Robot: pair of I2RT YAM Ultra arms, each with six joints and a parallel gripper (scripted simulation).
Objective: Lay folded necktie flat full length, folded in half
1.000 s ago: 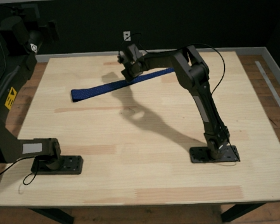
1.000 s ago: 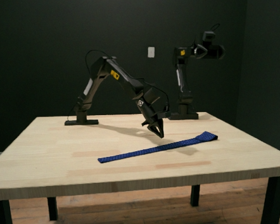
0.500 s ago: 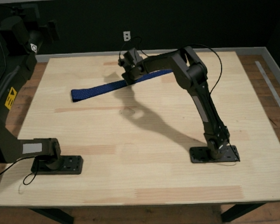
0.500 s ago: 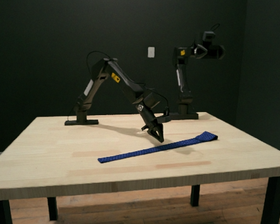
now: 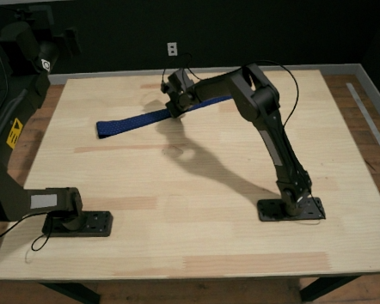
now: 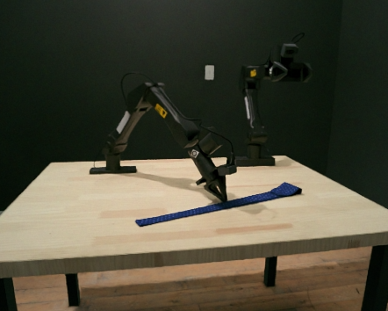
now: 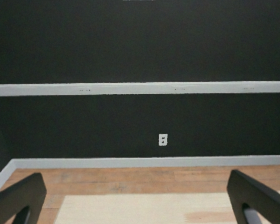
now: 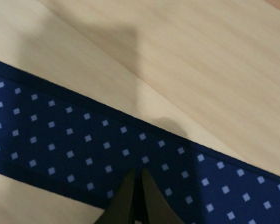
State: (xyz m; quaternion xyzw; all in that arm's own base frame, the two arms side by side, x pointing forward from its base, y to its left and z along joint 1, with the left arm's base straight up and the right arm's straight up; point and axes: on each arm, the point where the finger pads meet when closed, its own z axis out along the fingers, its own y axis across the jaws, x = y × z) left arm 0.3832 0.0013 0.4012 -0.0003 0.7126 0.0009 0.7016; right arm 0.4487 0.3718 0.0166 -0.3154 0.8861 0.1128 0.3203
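A: Where's the tie?
B: Blue necktie with pale dots, folded fabric [image 5: 133,125] [image 6: 184,213] [image 8: 81,140], slantwise on the pale wooden counter [image 5: 137,240] [image 6: 75,237], toward the far side in the top view. Long strip, roughly straight, one end wider and a bit raised, looks like the loop.
A: Over the edge?
B: No, both ends on the counter in the exterior view.
A: Right hand?
B: Black right hand [image 5: 174,112] [image 6: 225,199] [image 8: 138,185], tips pressed together, nothing pinched. Points down at the tie's middle stretch, at or just above the cloth; can't tell if touching. Shut tips suit pressing or patting, my guess, to flatten without grabbing.
A: Left?
B: Black left hand [image 7: 136,200], spread, nothing in it, raised well away from the tie. Probably parked so it's out of the way.
A: Bases?
B: Dark flat base plates, left [image 5: 105,223] and right [image 5: 264,212], sit apart on the counter, likely so both arms can reach the tie.
A: Counts?
B: One tie, one counter, two arms, two hands, two base plates. Layout isn't done yet; keep the right hand on the tie next, without dragging cloth.
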